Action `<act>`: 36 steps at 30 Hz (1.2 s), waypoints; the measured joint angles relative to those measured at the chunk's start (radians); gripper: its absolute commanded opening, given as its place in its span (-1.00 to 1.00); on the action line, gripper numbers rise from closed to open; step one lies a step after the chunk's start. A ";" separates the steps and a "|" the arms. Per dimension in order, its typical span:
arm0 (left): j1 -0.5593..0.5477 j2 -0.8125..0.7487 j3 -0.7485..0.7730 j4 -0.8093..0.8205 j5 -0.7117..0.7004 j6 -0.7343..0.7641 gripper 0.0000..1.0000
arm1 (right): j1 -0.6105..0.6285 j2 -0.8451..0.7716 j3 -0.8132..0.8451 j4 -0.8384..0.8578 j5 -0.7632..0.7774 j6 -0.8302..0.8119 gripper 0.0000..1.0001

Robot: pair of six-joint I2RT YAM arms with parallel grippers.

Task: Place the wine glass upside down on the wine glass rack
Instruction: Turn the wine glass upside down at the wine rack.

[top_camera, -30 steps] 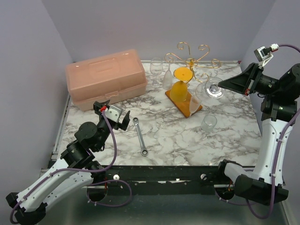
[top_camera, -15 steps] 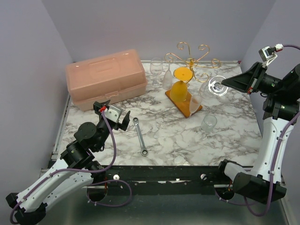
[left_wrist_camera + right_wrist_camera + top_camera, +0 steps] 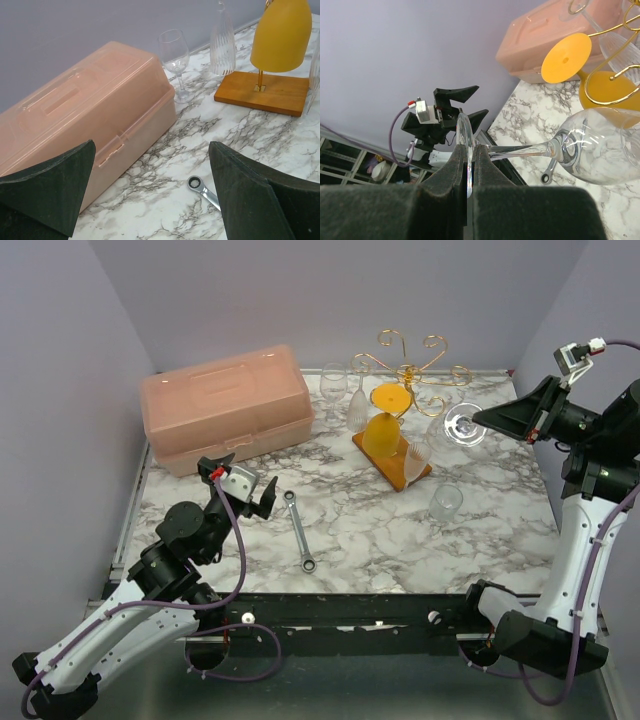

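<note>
My right gripper (image 3: pixel 482 421) is shut on the foot of a clear wine glass (image 3: pixel 460 426) and holds it upside down in the air, just right of the rack. In the right wrist view the pads (image 3: pixel 458 162) pinch the foot disc, with the stem and bowl (image 3: pixel 602 147) hanging down towards the table. The wine glass rack (image 3: pixel 411 368) stands at the back on an orange-brown base (image 3: pixel 395 462). An orange glass (image 3: pixel 384 430) hangs upside down on it. My left gripper (image 3: pixel 243 490) is open and empty, far left of the rack, above the table (image 3: pixel 150 145).
A pink plastic toolbox (image 3: pixel 225 405) lies at the back left. A ratchet wrench (image 3: pixel 300 531) lies on the marble top in the middle. Clear glasses (image 3: pixel 334 390) stand left of the rack. A frosted glass (image 3: pixel 418 458) and a short clear glass (image 3: pixel 446 502) stand right of the base.
My right gripper has shifted slightly with the wine glass, and the glass now sits a little further right beside the rack. The left arm has not moved.
</note>
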 measured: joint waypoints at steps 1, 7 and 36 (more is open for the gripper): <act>0.000 0.000 0.000 0.000 0.000 0.000 0.97 | -0.001 -0.002 0.000 -0.010 0.004 -0.003 -0.99; 0.000 -0.005 0.000 0.001 0.006 -0.001 0.97 | -0.004 -0.005 0.000 -0.080 0.035 -0.043 -0.99; 0.000 -0.024 0.000 0.001 0.016 -0.002 0.97 | -0.048 0.093 0.080 -0.336 0.234 -0.240 -0.99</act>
